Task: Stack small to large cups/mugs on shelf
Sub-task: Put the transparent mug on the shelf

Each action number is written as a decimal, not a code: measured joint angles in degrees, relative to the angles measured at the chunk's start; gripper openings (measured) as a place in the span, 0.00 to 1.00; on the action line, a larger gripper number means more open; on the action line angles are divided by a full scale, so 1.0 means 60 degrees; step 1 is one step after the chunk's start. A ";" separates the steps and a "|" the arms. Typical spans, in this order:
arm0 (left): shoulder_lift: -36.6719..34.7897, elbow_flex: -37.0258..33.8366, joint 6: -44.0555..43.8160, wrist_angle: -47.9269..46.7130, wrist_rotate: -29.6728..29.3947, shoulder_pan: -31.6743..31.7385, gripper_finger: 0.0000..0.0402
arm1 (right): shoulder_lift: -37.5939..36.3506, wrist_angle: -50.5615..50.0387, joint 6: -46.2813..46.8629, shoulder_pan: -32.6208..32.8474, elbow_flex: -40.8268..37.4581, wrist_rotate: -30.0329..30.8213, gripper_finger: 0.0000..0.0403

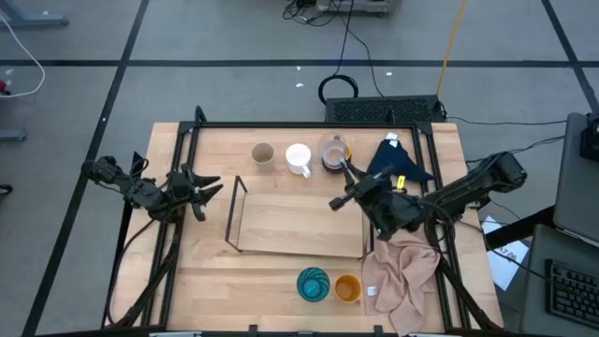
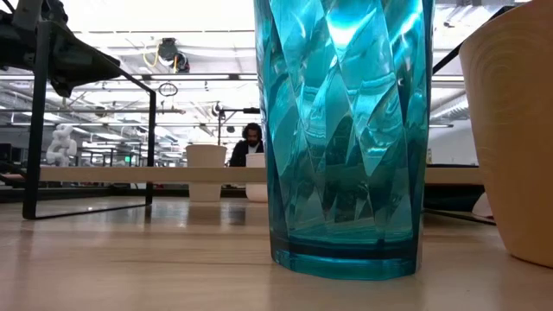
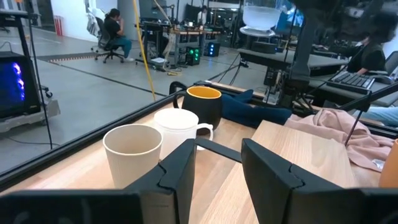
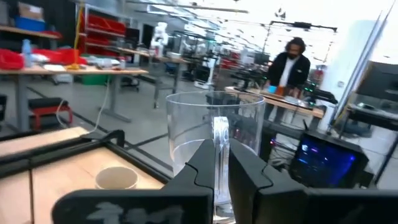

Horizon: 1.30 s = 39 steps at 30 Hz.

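right jaws point(image 4: 221, 163) pinch clear glass point(image 4: 214, 148) — left gripper point(image 1: 208, 194) parted

High view straight down, low view level, pressed against teal cup point(image 2: 346, 130)

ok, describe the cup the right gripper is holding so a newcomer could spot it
On the wooden table, look at the far edge behind the shelf. The right gripper pinches the clear glass there, beside the white handled mug. It is the only colourless cup.

The shelf point(image 1: 295, 225) board lies bare and reachable; its wire frame point(image 1: 234, 213) blocks the left end.
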 joint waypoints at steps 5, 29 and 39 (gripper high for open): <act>0.0002 0.0000 -0.0006 -0.0004 0.0004 -0.0002 0.33 | 0.1115 0.0286 -0.0441 0.0166 0.1114 0.0405 0.02; 0.0009 0.0000 -0.0847 -0.0799 0.1101 -0.0002 0.33 | 0.3960 0.0117 0.2174 0.1001 0.2118 0.1927 0.02; 0.0009 0.0000 -0.1091 -0.1031 0.1195 -0.0002 0.33 | 0.4549 0.0124 0.3149 0.0872 0.2111 0.1925 0.02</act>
